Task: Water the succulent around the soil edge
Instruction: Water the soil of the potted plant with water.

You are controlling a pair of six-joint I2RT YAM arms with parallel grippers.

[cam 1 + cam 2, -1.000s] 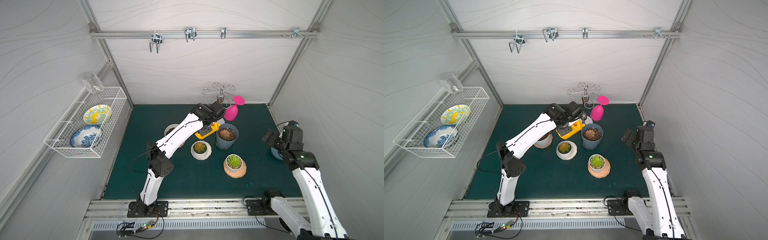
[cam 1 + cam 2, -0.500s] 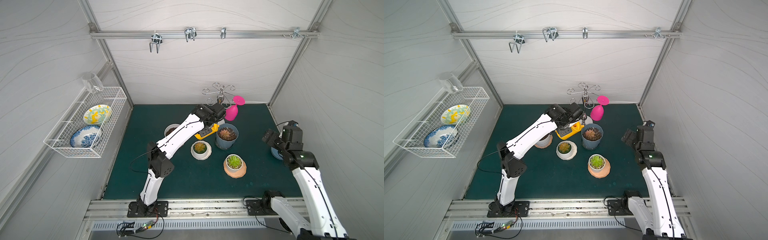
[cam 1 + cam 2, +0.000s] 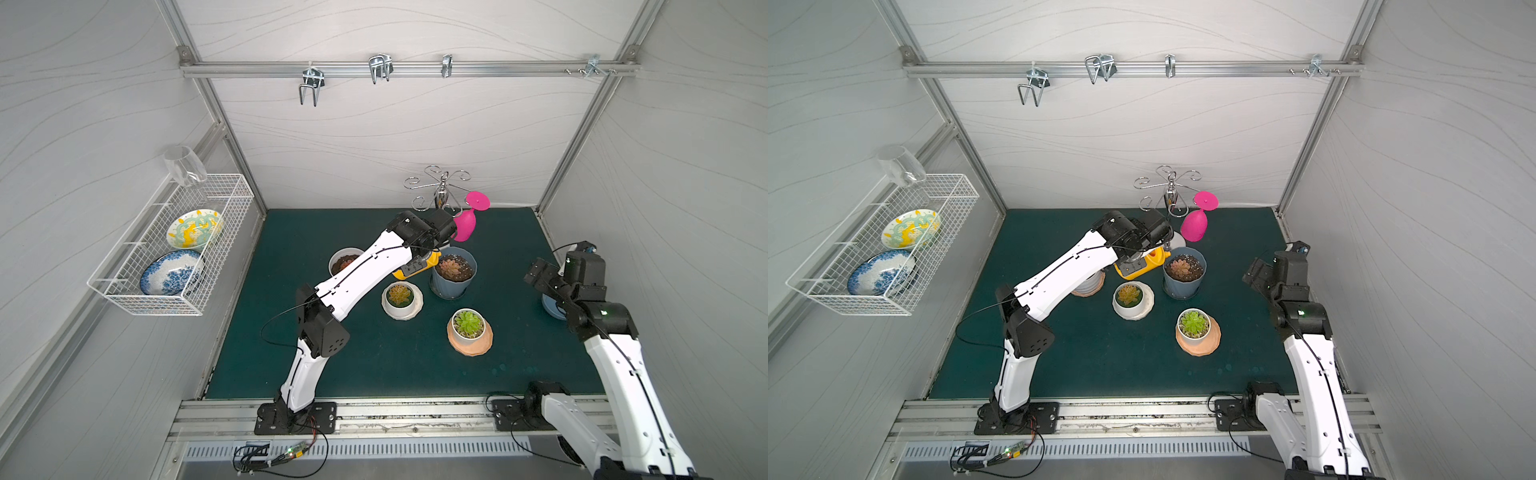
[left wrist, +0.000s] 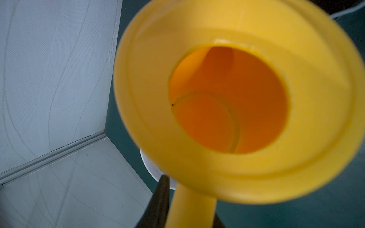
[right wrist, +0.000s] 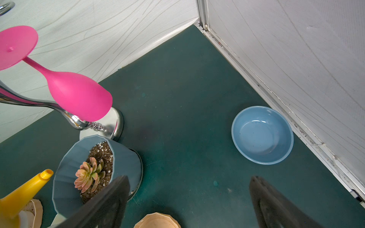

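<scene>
In both top views my left gripper [image 3: 419, 259] [image 3: 1133, 259] is shut on the handle of a yellow watering can [image 3: 415, 270] [image 3: 1138, 268]. The left wrist view looks into the can's round opening [image 4: 229, 98], and the gripper [image 4: 191, 197] clamps the handle there. Its spout [image 5: 29, 187] [image 3: 1165, 253] ends beside the rim of a blue-grey pot [image 3: 449, 289] [image 3: 1183, 289] [image 5: 126, 159]. That pot holds a pinkish succulent [image 3: 451, 266] [image 3: 1180, 266] [image 5: 88, 174] in dark soil. No water stream shows. My right gripper [image 5: 188, 178] [image 3: 536, 274] hangs open over bare mat to the pot's right.
A white pot [image 3: 401, 309] and another on a peach saucer, both with green succulents, stand in front of the blue-grey pot. A soil-filled pot [image 3: 345, 262] sits under my left arm. A pink glass [image 3: 465, 224] hangs on a chrome rack [image 3: 440, 187]. A blue bowl [image 5: 262, 136] lies by the right wall.
The left wrist has turned slightly with the watering can. The right arm has not moved.
</scene>
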